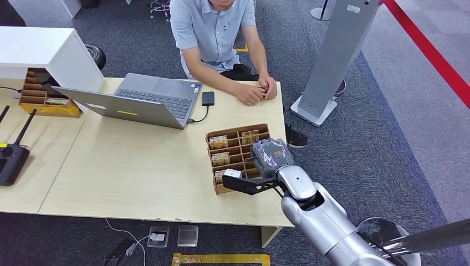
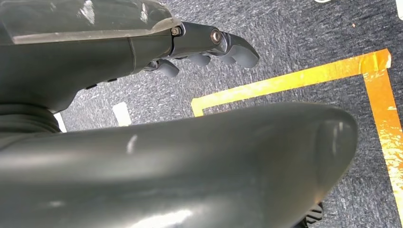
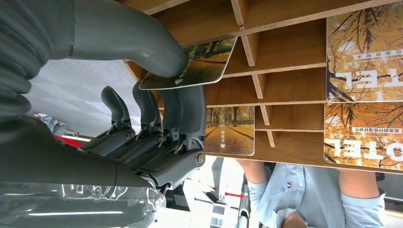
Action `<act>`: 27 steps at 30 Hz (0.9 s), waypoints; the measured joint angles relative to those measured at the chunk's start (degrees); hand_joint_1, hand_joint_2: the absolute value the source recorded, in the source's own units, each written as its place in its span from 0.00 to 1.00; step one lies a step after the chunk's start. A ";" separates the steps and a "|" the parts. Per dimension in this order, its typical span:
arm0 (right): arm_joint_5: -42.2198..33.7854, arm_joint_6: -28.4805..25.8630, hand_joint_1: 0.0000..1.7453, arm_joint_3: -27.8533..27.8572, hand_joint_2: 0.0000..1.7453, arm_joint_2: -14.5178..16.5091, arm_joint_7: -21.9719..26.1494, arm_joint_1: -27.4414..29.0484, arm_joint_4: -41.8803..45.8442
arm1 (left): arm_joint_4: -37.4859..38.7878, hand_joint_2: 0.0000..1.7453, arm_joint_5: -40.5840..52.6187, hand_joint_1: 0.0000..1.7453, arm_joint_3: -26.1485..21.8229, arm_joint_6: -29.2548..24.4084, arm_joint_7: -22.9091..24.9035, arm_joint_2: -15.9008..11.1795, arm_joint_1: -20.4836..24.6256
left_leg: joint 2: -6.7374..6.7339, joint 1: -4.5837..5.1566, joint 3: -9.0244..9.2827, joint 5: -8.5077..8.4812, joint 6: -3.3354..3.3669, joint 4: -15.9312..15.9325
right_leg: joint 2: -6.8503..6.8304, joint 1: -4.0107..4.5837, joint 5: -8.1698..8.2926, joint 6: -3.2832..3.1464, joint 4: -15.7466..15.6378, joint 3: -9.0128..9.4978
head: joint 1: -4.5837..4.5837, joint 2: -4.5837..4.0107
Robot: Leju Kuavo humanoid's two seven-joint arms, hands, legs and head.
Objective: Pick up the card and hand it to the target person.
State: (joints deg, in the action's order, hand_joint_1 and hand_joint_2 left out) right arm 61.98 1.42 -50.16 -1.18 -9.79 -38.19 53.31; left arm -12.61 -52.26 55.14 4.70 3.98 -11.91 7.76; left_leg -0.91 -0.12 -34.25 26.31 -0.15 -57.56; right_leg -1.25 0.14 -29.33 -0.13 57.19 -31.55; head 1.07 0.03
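Several cards sit in the slots of a brown divided organizer at centre-right of the head view, near the desk edge. The right hand is over the organizer's right side, arm coming in from lower right. In the right wrist view the right hand pinches one card betw. thumb and the darker fingers, upper centre of that frame; the card's far end is still at a divider, prob. partly in its slot, though that's hard to tell. Other cards stand upright: one at mid-frame, two bigger ones w/ autumn-tree print at the right edge.

A person sits at top centre of the head view, hands clasped on the desk's far edge. An open laptop is upper left of centre, w/ a black box just beside it. A black remote controller is at the left edge.

The left hand appears at upper centre of the left wrist view, over grey carpet w/ orange tape, fingers curled in, holding nothing.
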 joint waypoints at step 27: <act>-11.55 6.02 0.83 3.72 1.00 -2.96 -4.20 -4.56 8.70 | 0.02 1.00 -0.38 0.00 0.00 -0.61 -0.74 -0.09 -1.09 | -0.02 0.00 0.01 -0.01 0.01 0.00 | 0.01 -0.01 0.01 0.01 0.00 -0.01 | -0.01 -0.01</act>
State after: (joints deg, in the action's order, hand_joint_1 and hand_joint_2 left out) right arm 50.42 7.44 -46.44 -4.14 -13.99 -42.74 62.01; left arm -12.59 -52.64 55.14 4.09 3.24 -12.00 6.67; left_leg -0.93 -0.12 -34.24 26.30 -0.14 -57.56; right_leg -1.24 0.13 -29.32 -0.12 57.19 -31.56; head 1.07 0.02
